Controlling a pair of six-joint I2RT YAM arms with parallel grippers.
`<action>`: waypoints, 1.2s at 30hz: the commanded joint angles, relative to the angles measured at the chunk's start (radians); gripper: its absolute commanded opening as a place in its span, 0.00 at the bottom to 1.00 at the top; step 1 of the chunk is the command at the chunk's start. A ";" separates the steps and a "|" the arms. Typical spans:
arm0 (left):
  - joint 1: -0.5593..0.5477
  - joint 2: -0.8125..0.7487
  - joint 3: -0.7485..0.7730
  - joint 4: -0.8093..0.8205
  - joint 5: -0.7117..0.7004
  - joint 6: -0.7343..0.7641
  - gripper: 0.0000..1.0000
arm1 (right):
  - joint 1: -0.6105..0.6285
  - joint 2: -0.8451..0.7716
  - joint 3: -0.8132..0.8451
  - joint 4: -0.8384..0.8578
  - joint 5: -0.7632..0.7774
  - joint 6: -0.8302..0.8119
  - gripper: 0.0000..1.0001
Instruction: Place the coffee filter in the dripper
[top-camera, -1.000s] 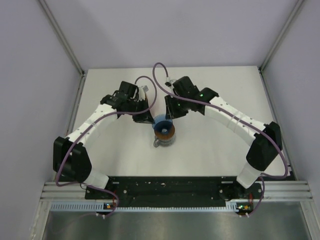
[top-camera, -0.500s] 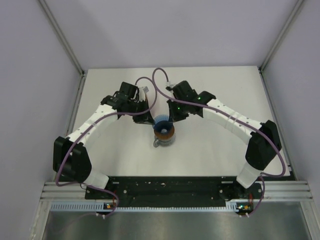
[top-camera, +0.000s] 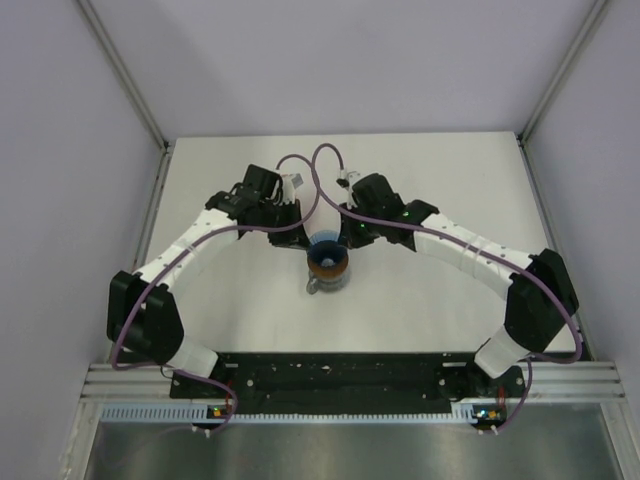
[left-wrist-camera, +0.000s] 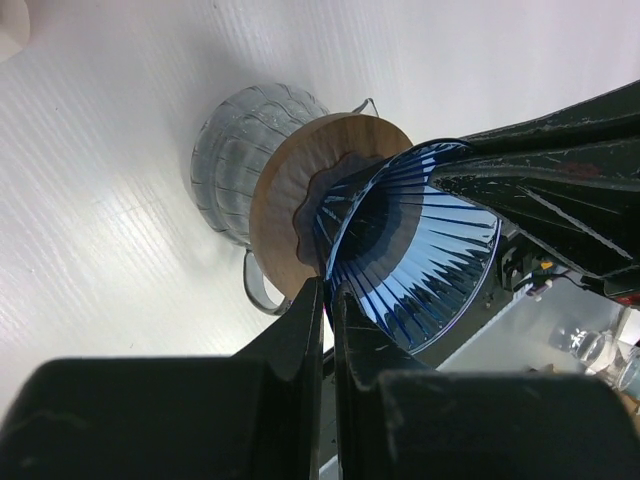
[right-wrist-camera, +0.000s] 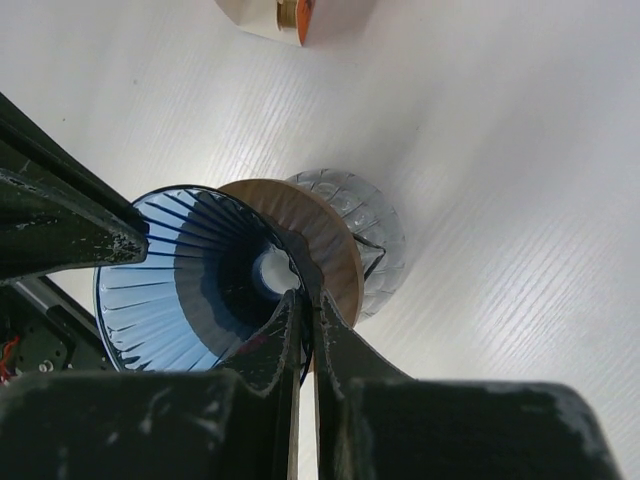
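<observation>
a: what does the dripper (left-wrist-camera: 420, 260) look like?
b: a see-through blue plastic cone, glossy, with fine straight ribs fanning from the narrow throat out to a thin round rim. the inside looks darker toward the throat, and the right wrist view shows a pale round hole at the bottom.
a: where is it?
b: centre of the overhead frame, narrow end seated in a flat round wooden collar (left-wrist-camera: 290, 200) with a wavy dark inner edge. the collar sits on a grey glass jug (left-wrist-camera: 235, 160) with rounded, ridged walls and a thin wire-like handle. the jug stands on the white, finely grained tabletop (left-wrist-camera: 100, 200).
a: and the hands?
b: the left hand (left-wrist-camera: 326, 300) has its two black fingers almost together, pinching the dripper's rim at the lower middle of its own frame. the right hand (right-wrist-camera: 303, 305) is closed down the same way on the opposite side of the rim. each hand's scuffed black fingers show at the edge of the other's view.
a: the coffee filter?
b: i cannot make it out in any view.
a: anything else?
b: an orange-and-white pack (right-wrist-camera: 290, 15) at the top edge of the right wrist frame, well apart from the jug.
</observation>
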 joint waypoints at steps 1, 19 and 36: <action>-0.033 0.104 -0.038 -0.038 -0.042 0.132 0.00 | 0.041 0.100 -0.084 -0.008 0.024 -0.070 0.00; 0.032 0.119 0.220 -0.180 0.078 0.224 0.28 | 0.043 0.039 0.106 -0.080 0.010 -0.098 0.24; 0.193 0.053 0.462 -0.260 -0.147 0.281 0.43 | 0.041 0.034 0.359 -0.135 0.041 -0.187 0.44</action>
